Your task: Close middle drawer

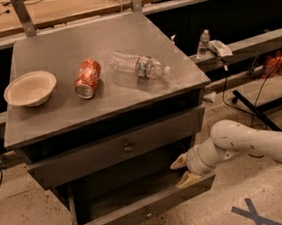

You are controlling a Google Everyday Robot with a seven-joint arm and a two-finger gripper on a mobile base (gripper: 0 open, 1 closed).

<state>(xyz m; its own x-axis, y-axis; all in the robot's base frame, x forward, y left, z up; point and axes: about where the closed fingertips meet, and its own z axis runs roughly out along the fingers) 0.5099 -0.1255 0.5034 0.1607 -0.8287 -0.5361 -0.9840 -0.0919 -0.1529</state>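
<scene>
The middle drawer [141, 211] is pulled out from the grey metal cabinet, its long low front showing a small knob at the centre. The taller top drawer front [85, 159] above it is shut. My gripper [183, 172] sits at the right end of the open drawer, just behind and above its front. Its two tan fingers [178, 162] are spread apart and hold nothing. The lower finger rests at the top edge of the drawer front. The lowest drawer is hidden.
On the cabinet top [70, 112] lie a white bowl [30, 88], an orange can [87, 78] on its side and a clear plastic bottle [138, 66] on its side. A blue X [252, 214] marks the floor. Cables and a black stand [261, 112] lie at the right.
</scene>
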